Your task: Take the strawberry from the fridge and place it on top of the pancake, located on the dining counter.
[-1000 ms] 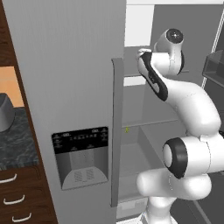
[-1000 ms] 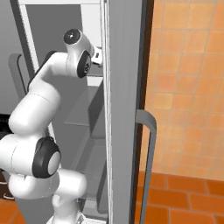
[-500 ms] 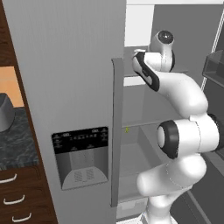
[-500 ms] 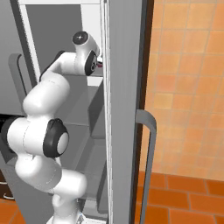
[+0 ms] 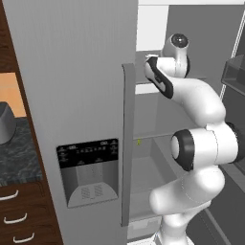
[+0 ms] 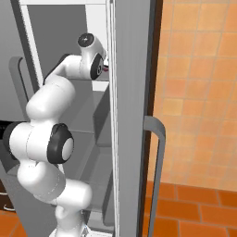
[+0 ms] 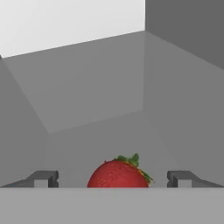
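The two-finger gripper (image 7: 113, 178) is standing with its jaws spread wide, its dark fingertips (image 7: 45, 178) flanking without touching the small red strawberry with green leaves (image 7: 119, 173), which is sitting on a grey shelf inside the tall grey double-door fridge (image 5: 81, 110).

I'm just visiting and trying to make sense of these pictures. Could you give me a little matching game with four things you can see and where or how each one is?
Things:
1. strawberry
2. pincer
3. fridge
4. dispenser panel

Descriptions:
A. black, set into the closed left door
B. open, fingers apart on either side of the berry
C. red with green leaves, resting on a grey shelf
D. tall and grey, right door swung open

Pairs: 1-C, 2-B, 3-D, 4-A
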Available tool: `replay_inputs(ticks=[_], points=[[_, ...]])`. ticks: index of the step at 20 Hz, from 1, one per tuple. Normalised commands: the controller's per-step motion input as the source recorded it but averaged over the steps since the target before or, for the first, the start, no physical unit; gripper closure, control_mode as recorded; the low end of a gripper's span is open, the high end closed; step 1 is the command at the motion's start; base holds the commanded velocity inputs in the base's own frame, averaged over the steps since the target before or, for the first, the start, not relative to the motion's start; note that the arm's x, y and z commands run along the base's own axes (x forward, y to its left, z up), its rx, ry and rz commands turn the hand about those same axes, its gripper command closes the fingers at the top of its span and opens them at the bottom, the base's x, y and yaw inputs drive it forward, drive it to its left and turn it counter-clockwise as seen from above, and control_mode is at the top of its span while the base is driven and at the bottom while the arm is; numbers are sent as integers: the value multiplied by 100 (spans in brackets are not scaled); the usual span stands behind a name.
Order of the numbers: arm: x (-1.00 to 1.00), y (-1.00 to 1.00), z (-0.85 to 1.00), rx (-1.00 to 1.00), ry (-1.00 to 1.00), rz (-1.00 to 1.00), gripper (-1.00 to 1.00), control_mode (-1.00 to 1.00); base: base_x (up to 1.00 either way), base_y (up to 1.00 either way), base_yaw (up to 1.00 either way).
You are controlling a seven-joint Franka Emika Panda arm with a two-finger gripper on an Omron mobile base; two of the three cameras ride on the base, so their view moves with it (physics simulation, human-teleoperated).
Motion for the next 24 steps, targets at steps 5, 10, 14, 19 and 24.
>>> replay_inputs(ticks=[5,10,14,19,24], points=[[0,6,-22,0,0,0,100,-100,0,0,0],[-22,15,3,0,-3,0,100,-100,0,0,0],[-100,0,11,0,-5,0,100,-100,0,0,0],[-100,0,19,3,0,0,100,-100,0,0,0],[-100,0,16,4,0,0,100,-100,0,0,0]])
